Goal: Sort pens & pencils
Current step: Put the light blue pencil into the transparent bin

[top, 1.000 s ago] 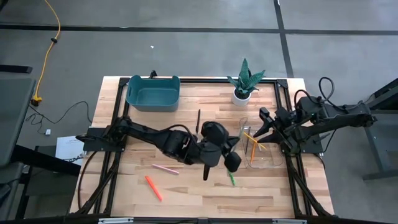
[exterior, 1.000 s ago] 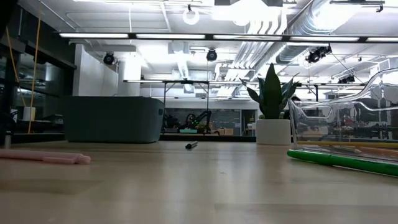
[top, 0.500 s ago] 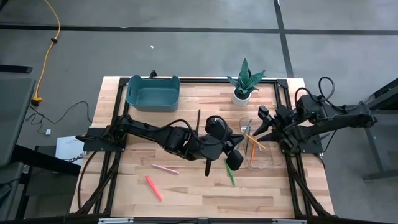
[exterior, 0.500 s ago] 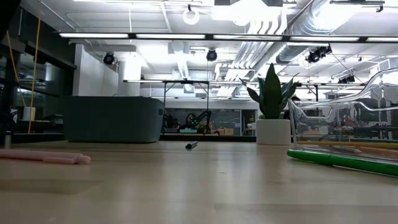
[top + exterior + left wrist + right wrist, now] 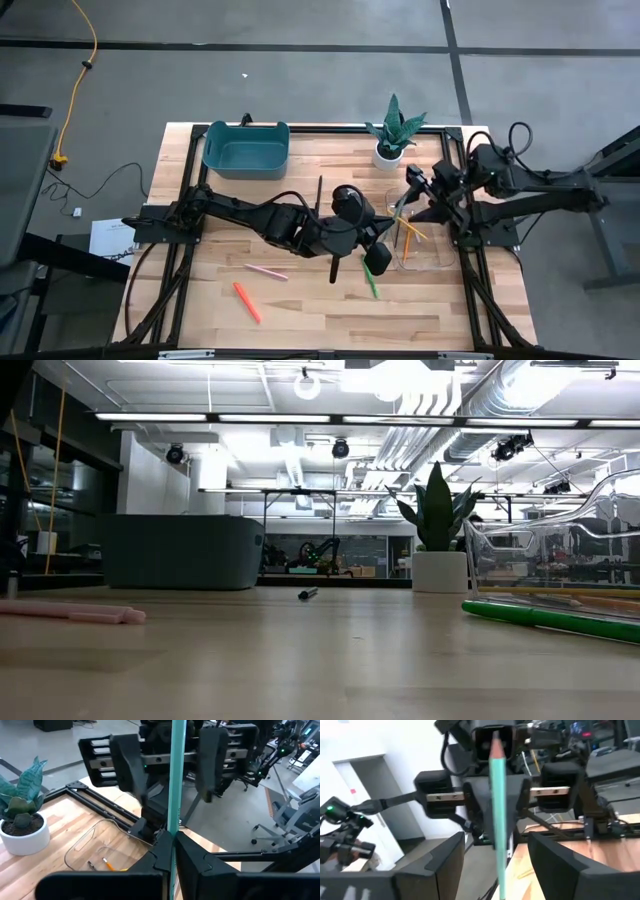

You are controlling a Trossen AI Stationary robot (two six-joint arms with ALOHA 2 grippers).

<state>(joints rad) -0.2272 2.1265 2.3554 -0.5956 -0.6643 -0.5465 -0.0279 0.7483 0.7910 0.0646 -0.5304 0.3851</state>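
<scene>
The left hand [image 5: 172, 852] is clamped tight on the slim teal-blue pencil [image 5: 174, 780], gripping it by the shaft so that its long axis runs crosswise to the fingers. The pair meet in the air toward the right edge of the wooden tabletop [image 5: 300, 320], beside the clear plastic tray [image 5: 425, 262] where an orange pencil [image 5: 404, 243] and a yellow pencil [image 5: 412, 230] already lie.

The right hand faces the left 1 head-on with its 2 fingers partly open. The pencil's shaft stands in the gap between them, and neither finger touches it.

This looks like a handover: the right hand is the nearer taker and seems to need only to close across the shaft.

The green pen [image 5: 371, 283], pink pen [image 5: 265, 271], red-orange pen [image 5: 247, 302] and black pen [image 5: 320, 190] lie loose on the tabletop.
</scene>
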